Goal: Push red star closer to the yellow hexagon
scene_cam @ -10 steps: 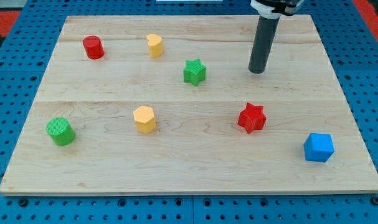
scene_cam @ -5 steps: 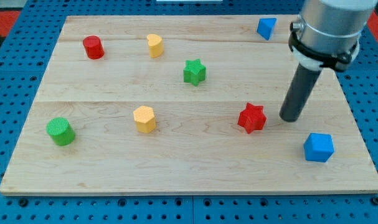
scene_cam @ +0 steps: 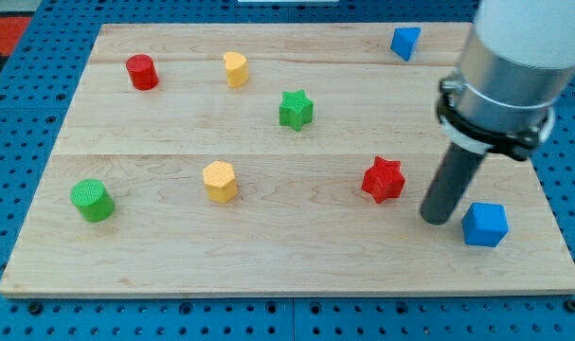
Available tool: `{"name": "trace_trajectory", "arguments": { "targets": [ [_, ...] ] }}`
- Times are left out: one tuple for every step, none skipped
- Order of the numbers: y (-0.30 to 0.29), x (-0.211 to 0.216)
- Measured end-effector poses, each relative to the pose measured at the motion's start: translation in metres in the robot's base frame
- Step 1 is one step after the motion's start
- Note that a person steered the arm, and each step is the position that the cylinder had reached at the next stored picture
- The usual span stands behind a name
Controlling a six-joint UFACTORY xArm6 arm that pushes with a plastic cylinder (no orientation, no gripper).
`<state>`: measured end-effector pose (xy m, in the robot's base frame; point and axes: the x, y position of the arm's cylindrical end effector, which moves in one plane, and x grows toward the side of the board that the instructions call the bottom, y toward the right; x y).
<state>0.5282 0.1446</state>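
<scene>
The red star (scene_cam: 383, 179) lies right of the board's middle. The yellow hexagon (scene_cam: 220, 181) lies well to its left, at about the same height in the view. My tip (scene_cam: 437, 218) rests on the board just right of and below the red star, apart from it, and close to the left of the blue cube (scene_cam: 484, 224). The rod rises from it up to the arm's grey body at the view's upper right.
A green star (scene_cam: 295, 109) sits above the gap between the star and hexagon. A yellow heart (scene_cam: 235, 68) and red cylinder (scene_cam: 141, 72) lie at upper left. A green cylinder (scene_cam: 92, 200) lies at lower left. A small blue block (scene_cam: 404, 42) sits near the top edge.
My tip has moved from above the red star, down past its right side, to the view's lower right beside the blue cube. No block has moved.
</scene>
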Motion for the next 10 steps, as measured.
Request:
{"name": "trace_trajectory", "arguments": {
  "targets": [
    [-0.007, -0.014],
    [0.000, -0.030],
    [-0.017, -0.036],
    [-0.031, -0.036],
    [-0.036, -0.036],
    [-0.037, -0.036],
    [-0.037, -0.036],
    [-0.038, -0.036],
    [-0.038, -0.036],
    [-0.039, -0.036]
  ]
}}
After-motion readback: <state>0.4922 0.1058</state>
